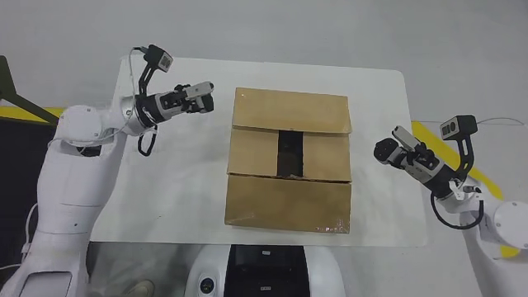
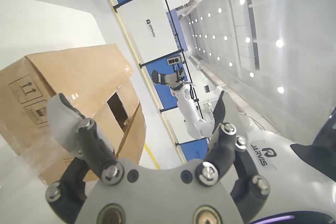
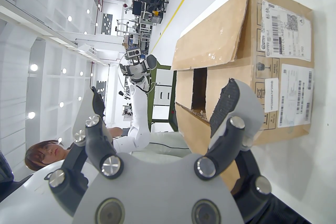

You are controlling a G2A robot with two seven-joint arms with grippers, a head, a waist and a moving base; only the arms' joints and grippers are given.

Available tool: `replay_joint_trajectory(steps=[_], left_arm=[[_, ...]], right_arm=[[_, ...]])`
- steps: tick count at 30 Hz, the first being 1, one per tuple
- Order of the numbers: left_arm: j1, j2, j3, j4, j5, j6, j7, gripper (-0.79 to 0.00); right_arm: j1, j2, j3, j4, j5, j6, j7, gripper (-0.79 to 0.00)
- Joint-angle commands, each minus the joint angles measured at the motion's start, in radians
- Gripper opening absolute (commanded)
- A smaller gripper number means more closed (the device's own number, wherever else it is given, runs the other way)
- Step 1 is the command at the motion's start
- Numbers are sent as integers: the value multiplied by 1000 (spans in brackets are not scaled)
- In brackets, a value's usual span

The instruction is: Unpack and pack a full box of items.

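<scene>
White table (image 1: 165, 181) with 1 cardboard box (image 1: 289, 161), flaps ajar, between left hand (image 1: 207, 97) and right hand (image 1: 380, 149), both spread.

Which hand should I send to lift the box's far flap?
Left, probably. The left hand, open, is beside the corner of the far flap of the box; the right hand, also open, sits level with the middle gap, farther from that flap.

Bright, even light from rows of round white ceiling lamps (image 2: 279, 43) floods the white worktop (image 1: 181, 173). The brown cardboard box (image 1: 289, 111) casts only a faint, soft shadow beside its base. The lamps glare white. Wrist views bow straight lines around the box.
</scene>
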Motion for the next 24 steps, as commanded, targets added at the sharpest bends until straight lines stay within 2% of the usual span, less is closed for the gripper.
replay_joint_trajectory(steps=[1, 10, 18, 24], left_arm=[[-15, -4, 31, 9, -22, 11, -9, 0], [-45, -17, 160, 41, -37, 33, -93, 0], [-24, -18, 204, 57, -47, 43, -166, 0], [-11, -18, 226, 62, -20, 44, -166, 0]], right_arm=[[0, 0, 0, 0, 0, 0, 0, 0], [0, 0, 0, 0, 0, 0, 0, 0], [0, 0, 0, 0, 0, 0, 0, 0], [0, 0, 0, 0, 0, 0, 0, 0]])
